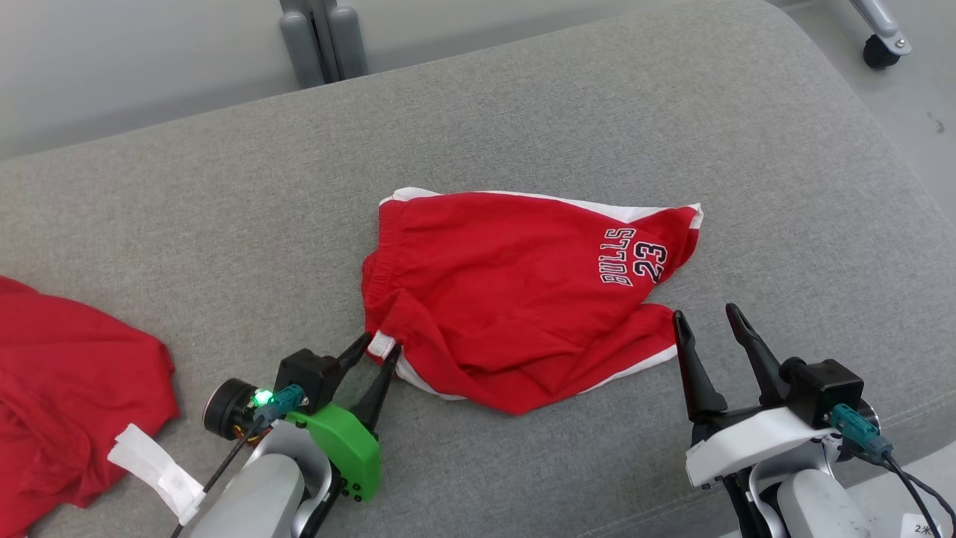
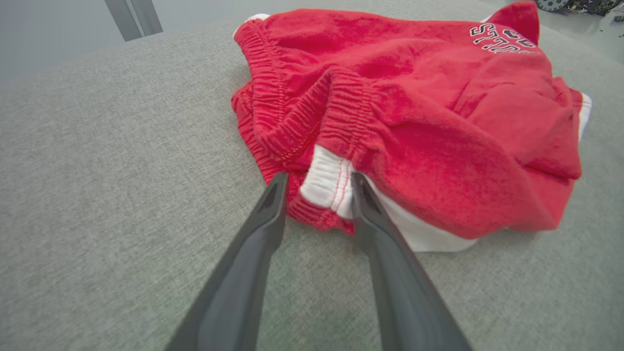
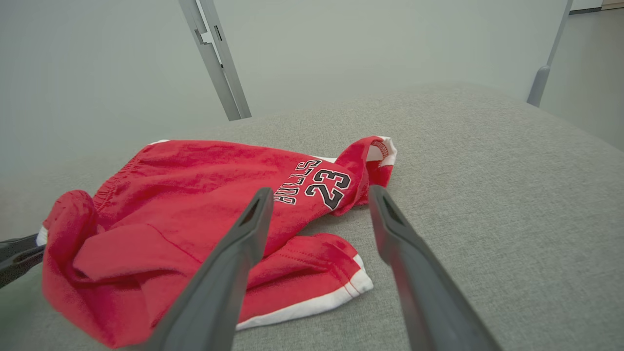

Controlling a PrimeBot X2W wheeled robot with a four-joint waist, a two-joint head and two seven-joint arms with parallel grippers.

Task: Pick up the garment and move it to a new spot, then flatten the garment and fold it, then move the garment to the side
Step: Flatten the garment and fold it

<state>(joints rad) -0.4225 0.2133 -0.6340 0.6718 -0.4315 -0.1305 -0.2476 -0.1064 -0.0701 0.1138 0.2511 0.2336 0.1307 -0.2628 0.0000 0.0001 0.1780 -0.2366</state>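
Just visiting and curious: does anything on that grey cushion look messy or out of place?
Yes. The red shorts lie crumpled, not flat: the waistband is bunched, though the legs lie side by side. A second red garment lies heaped at the left edge.

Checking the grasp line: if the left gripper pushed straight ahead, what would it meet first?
The white side stripe at the red shorts' waistband; it sits between the left gripper's fingertips.

I read garment (image 1: 508, 299) bright red, white side stripes, dark white-edged "BULLS 23". Plain grey weave on cushion (image 1: 224, 209). Near left, second cloth (image 1: 67, 373) red, white tag (image 1: 153, 463). Green mount (image 1: 343, 441), dark fingers (image 1: 377, 388) on left gripper (image 1: 379, 346); white mount (image 1: 747, 441) on right gripper (image 1: 705, 314).
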